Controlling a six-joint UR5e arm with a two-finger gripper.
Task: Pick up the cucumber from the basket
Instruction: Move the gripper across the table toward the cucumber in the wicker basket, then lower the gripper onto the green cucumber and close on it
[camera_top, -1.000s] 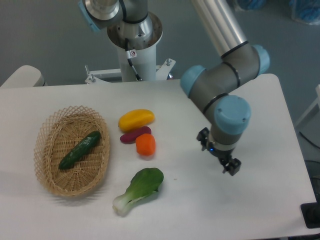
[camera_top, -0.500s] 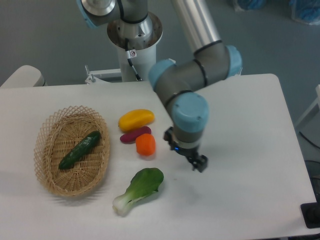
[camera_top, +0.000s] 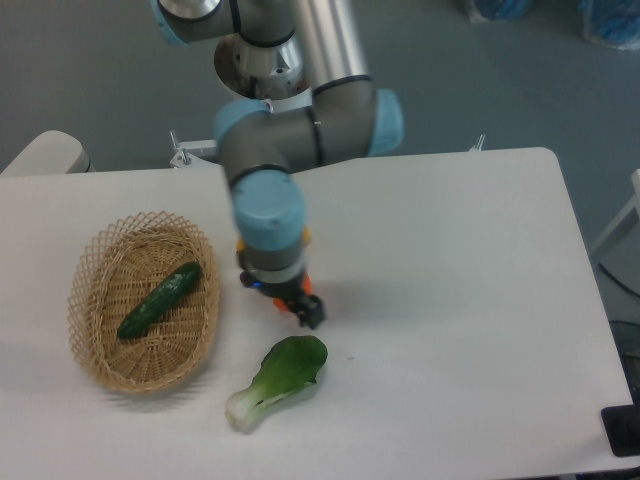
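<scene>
The cucumber (camera_top: 159, 299) lies inside the basket (camera_top: 92, 354), resting on the woven floor at a slant, its upper end toward the right rim and its lower end toward the left. It is dark green and glossy, and nothing touches it. The basket is oval, tan wicker with an open lacy rim, and sits on the left part of the white bench (camera_top: 460, 300).

The gripper (camera_top: 303, 311) hangs above the bench to the right of the basket, apart from it and well short of the cucumber. It is dark and small in this view, pointing down and slightly to the right; whether the jaws are apart or together cannot be told from here. The wrist above it is a grey cylinder with a pale blue cap, and the arm rises from there to a second blue-capped joint and a silver tube leading off the top edge.

A sliver of something orange (camera_top: 306, 286) shows just beside the gripper, mostly hidden by the wrist. Below the gripper lies a bok choy (camera_top: 280, 379), leafy green end up and to the right, white stem down and to the left, close to the basket's lower right rim but not touching it.
</scene>
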